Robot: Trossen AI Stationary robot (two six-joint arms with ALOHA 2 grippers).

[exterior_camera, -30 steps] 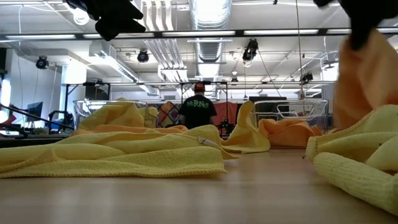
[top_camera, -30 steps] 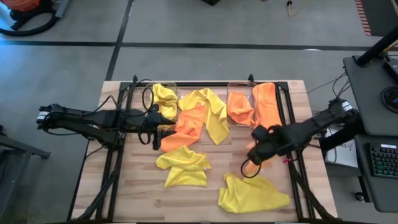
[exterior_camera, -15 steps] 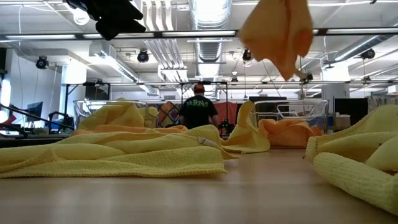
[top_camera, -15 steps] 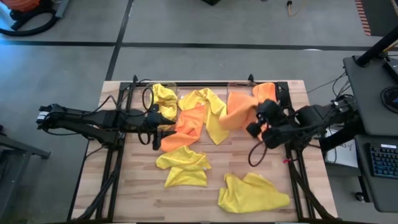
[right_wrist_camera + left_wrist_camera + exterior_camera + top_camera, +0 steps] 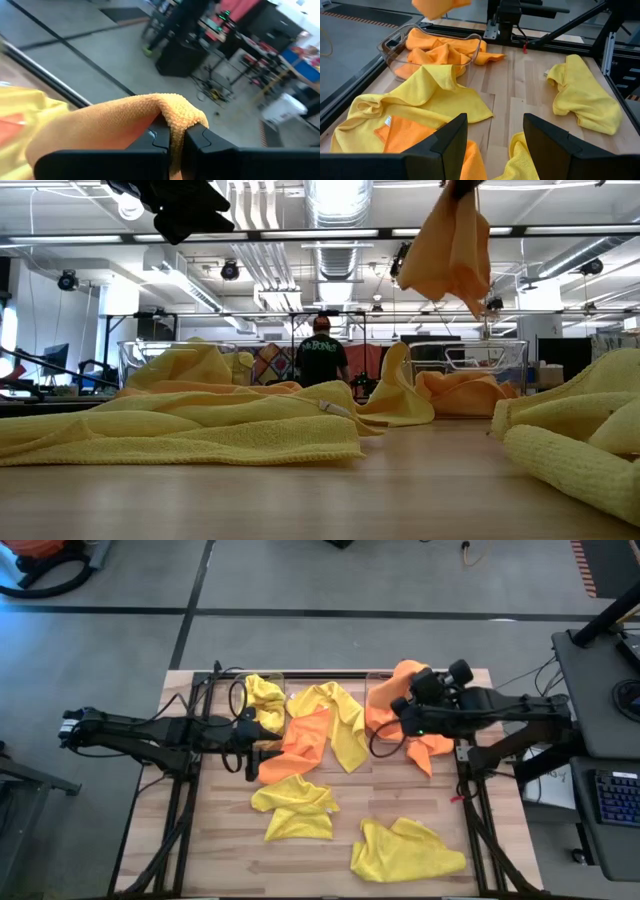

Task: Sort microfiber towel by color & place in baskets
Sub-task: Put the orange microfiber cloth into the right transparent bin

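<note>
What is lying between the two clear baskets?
In the high view, a yellow towel and an orange towel lie between the left basket and right basket.

On the bench point(image 5: 230, 840), two baskets stand along the far edge: the left basket point(image 5: 283, 680) toward the middle-left, the right basket point(image 5: 373, 681) toward the middle-right. A towel point(image 5: 264, 700) lies in the left basket. Between the baskets, two towels point(image 5: 335, 720) spread over the bench, one overlapping the other. Nearer the front, one towel point(image 5: 292, 808) lies left of centre and another point(image 5: 405, 850) right of centre, apart from each other. The left hand point(image 5: 262, 750) hangs beside the left basket, above the spread towels. The right hand point(image 5: 405, 706) is above the right basket, with a towel point(image 5: 452, 250) hanging from it, clear of the bench. More towels point(image 5: 436, 49) lie inside that basket.
</note>
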